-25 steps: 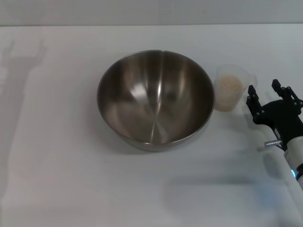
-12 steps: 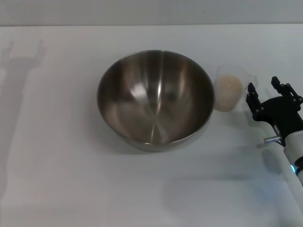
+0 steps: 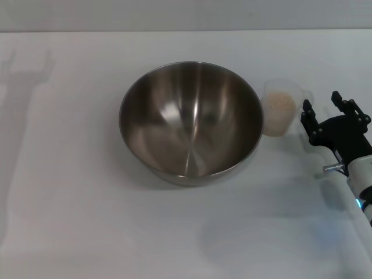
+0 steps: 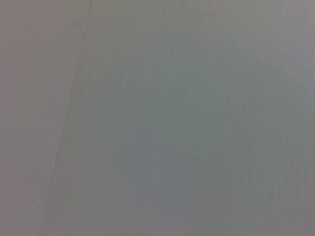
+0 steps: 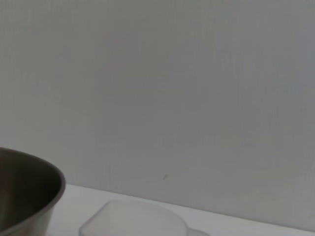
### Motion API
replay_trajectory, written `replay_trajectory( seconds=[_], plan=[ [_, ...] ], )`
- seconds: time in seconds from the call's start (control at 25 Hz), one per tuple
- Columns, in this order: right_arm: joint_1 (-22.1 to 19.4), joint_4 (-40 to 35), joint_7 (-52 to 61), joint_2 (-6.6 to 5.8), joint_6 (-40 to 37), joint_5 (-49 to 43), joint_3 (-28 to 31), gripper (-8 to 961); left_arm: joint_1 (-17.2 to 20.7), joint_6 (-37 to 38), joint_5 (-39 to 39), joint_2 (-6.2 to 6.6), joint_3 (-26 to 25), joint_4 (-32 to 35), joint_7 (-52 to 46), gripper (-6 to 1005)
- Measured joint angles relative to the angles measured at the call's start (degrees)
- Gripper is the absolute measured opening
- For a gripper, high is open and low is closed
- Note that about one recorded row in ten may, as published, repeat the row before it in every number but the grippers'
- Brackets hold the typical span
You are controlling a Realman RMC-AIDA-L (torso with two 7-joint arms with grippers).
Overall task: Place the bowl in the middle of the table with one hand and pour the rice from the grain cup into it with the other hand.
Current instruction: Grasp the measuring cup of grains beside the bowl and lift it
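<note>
**Bowl placed; pour not yet begun**

Bowl [image 3: 190,121] sits upright near the middle of the desk [image 3: 70,221], empty, no grains inside. First half of the task looks done.

Cup [image 3: 283,107] stands upright just beside the bowl on the robot's right, apart from the rim, rice [image 3: 280,104] inside it.

Right tool [image 3: 324,111] is just beside the cup on its far side from the bowl, fingers spread, nothing gripped, touching the cup.

Left tool: out of sight; its wrist camera shows only a blank surface.

Remaining, by my reading: grip cup, lift, tip over bowl.
</note>
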Motion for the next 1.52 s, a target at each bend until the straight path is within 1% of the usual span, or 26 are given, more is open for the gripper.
replay_trajectory(
  seconds=[0.4, 0.8, 1.04, 1.52],
  plan=[
    [0.0, -0.2, 0.0, 0.0, -0.1, 0.0, 0.5, 570, 0.2, 0.3, 0.0, 0.02, 0.0, 0.0, -0.1, 840],
    [1.4, -1.1, 0.0, -0.07, 0.1, 0.0, 1.1, 570, 1.0, 1.2, 0.0, -0.05, 0.0, -0.1, -0.3, 840],
    [2.3, -1.4, 0.0, 0.0, 1.5, 0.0, 1.1, 571, 1.2, 1.3, 0.0, -0.05, 0.0, 0.0, -0.3, 840],
    [2.8, -1.7, 0.0, 0.09, 2.3, 0.0, 1.1, 568, 1.4, 1.8, 0.0, 0.08, -0.4, 0.1, -0.3, 840]
  ],
)
